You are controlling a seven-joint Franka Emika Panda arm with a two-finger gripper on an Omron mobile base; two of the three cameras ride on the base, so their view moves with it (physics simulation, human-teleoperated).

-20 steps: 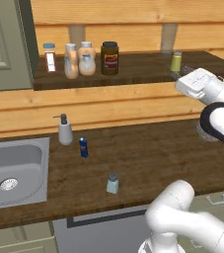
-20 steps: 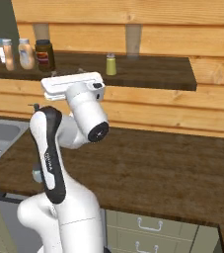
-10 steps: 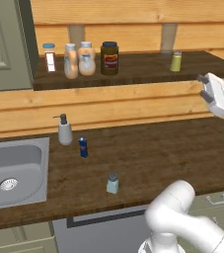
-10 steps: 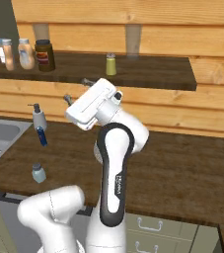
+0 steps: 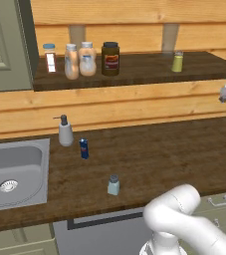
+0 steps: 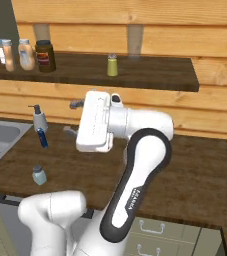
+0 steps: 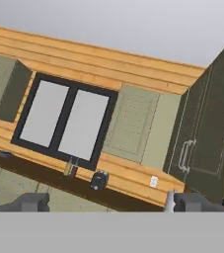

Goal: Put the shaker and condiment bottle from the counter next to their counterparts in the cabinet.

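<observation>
The gripper (image 6: 73,118) stands fully spread and grasps nothing; its two dark fingers (image 6: 75,104) project toward the sink side in the right base view, raised well above the counter (image 5: 149,154). In the hand view the fingertips (image 7: 29,201) stand wide apart and point across the room at a far wall with a window, not at any task item.

Below the fingers and nearer the front edge of the counter stands the shaker (image 6: 39,175), upright and untouched. Above the fingers, on the cabinet (image 5: 119,74) shelf, the yellow-green shaker (image 6: 112,65) stands alone. Farther along the shelf toward the door, two peach-orange bottles stand side by side, touching or nearly so: the condiment bottle (image 5: 87,59) and its twin (image 5: 71,61), with a dark brown jar (image 5: 110,59) just beside them. The bottle step appears complete.

Risks, as judged from this pose:
- The shaker is small and light. An off-centre descent may tip it or push it off the front edge.
- A small dark-blue can (image 5: 84,148) and a pump dispenser (image 5: 64,131) stand beyond the shaker. A wide swing may strike them.
- The hand camera faces away from the counter, so alignment must be re-established before descent.
</observation>
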